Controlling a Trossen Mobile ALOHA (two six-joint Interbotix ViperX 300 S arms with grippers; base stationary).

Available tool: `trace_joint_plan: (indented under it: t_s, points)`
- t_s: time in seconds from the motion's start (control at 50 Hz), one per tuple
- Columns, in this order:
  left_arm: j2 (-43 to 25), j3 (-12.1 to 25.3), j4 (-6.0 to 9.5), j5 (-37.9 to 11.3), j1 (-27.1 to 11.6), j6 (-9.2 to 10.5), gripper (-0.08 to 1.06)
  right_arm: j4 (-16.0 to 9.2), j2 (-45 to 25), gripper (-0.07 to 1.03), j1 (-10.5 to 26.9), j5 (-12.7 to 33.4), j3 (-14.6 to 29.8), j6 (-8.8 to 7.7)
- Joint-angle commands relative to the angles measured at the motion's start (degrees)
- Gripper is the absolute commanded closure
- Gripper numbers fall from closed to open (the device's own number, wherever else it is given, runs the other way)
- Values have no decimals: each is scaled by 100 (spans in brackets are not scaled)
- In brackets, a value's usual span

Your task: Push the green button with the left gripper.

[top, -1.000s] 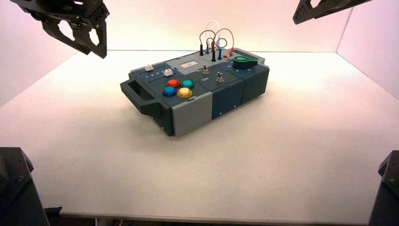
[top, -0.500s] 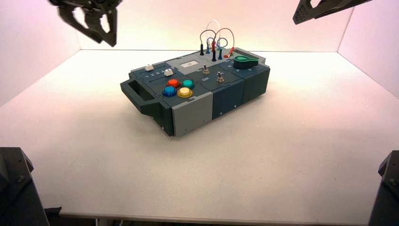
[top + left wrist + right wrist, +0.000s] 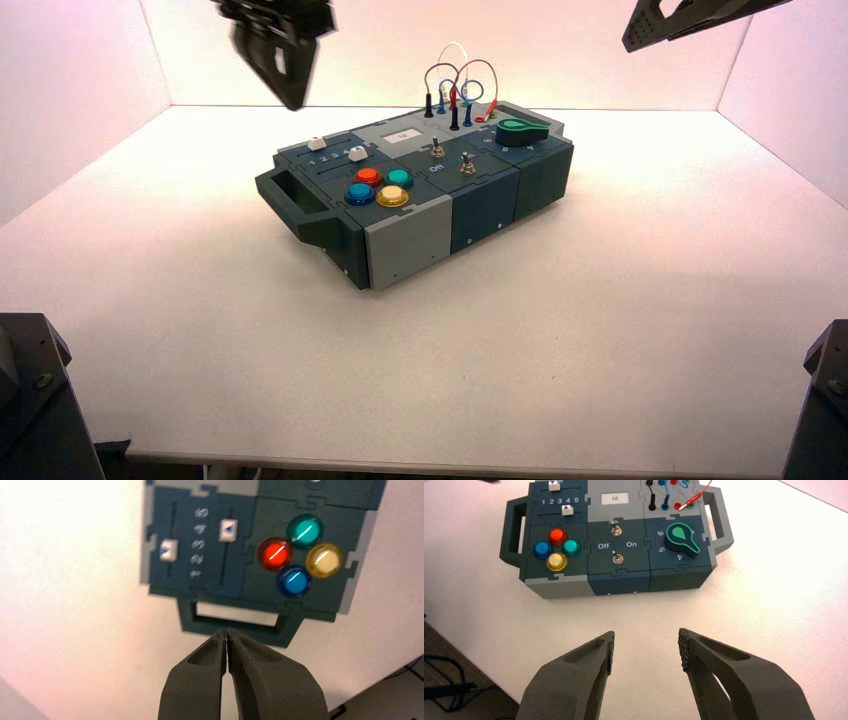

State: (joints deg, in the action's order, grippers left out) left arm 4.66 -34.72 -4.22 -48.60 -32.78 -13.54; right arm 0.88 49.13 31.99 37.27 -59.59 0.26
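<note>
The green button (image 3: pixel 399 178) is a small teal dome on the box (image 3: pixel 480 205), grouped with a red button (image 3: pixel 368 176), a blue button (image 3: pixel 359 193) and a yellow button (image 3: pixel 392 196). It also shows in the left wrist view (image 3: pixel 304 530) and the right wrist view (image 3: pixel 572 547). My left gripper (image 3: pixel 291 95) hangs high above the table, behind and to the left of the box, well apart from the button. In the left wrist view it (image 3: pixel 227 634) is shut and empty, its tips over the box's handle (image 3: pixel 235 625). My right gripper (image 3: pixel 646 647) is open and empty, parked high at the right.
The box also bears two white sliders (image 3: pixel 227 530), two toggle switches (image 3: pixel 614 530), a dark green teardrop knob (image 3: pixel 680 538) and plugged wires (image 3: pixel 455 80). White walls close the table at the back and sides. The table's front edge shows in the right wrist view (image 3: pixel 469 655).
My left gripper has swung to the right, from the far upper left toward the box. The right arm and the box have not moved.
</note>
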Motion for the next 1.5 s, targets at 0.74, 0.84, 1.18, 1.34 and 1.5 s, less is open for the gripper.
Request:
trace_joint_plan:
  t_s: [0.74,0.84,1.18,1.34,1.5]
  points:
    - [-932,694,53,677,-721,-62,100,-18,62,30,-18,-70,62,18]
    - [-949,721,88,721,-765,-62,100,-18,62,30,-18,-70,62,18]
    - [-1266,896,88,712,-1072,-53,100,-18,62,30,-18,-70,62,18]
    - [-1389,923,88,633,-1072,-53,100,-18,62,30,-18,-70,62,18]
    - [-1468,923,79,615,-1072,-53,100,-18,70,30,-18,-70,62,18]
